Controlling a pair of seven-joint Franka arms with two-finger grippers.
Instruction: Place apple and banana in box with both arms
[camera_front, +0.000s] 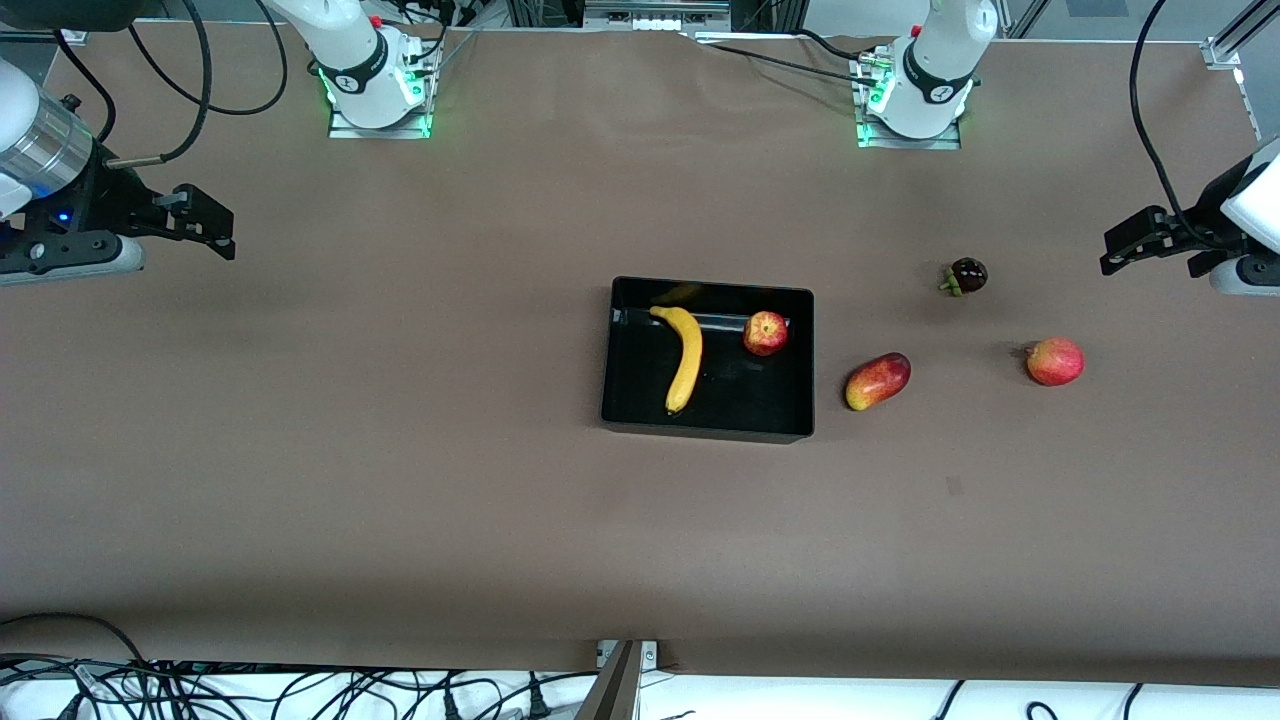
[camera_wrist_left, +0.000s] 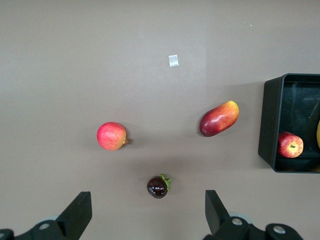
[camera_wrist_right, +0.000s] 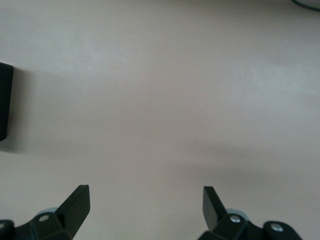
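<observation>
The black box (camera_front: 706, 432) sits at mid-table. The yellow banana (camera_front: 686, 362) lies in it, and the red apple (camera_front: 765, 333) rests in it beside the banana, toward the left arm's end. The left wrist view shows the box (camera_wrist_left: 269, 122) and the apple (camera_wrist_left: 290, 145) inside. My left gripper (camera_front: 1125, 247) is open and empty, up over the left arm's end of the table; in its wrist view (camera_wrist_left: 147, 200) it hangs over a dark mangosteen. My right gripper (camera_front: 215, 228) is open and empty over the right arm's end; its wrist view (camera_wrist_right: 146, 192) shows bare table and a box corner (camera_wrist_right: 5, 100).
An oblong red-yellow mango (camera_front: 877, 381) lies beside the box toward the left arm's end. A pinkish-red round fruit (camera_front: 1055, 361) and a dark mangosteen (camera_front: 967, 275) lie farther toward that end. All three show in the left wrist view: mango (camera_wrist_left: 219, 118), round fruit (camera_wrist_left: 111, 136), mangosteen (camera_wrist_left: 158, 186).
</observation>
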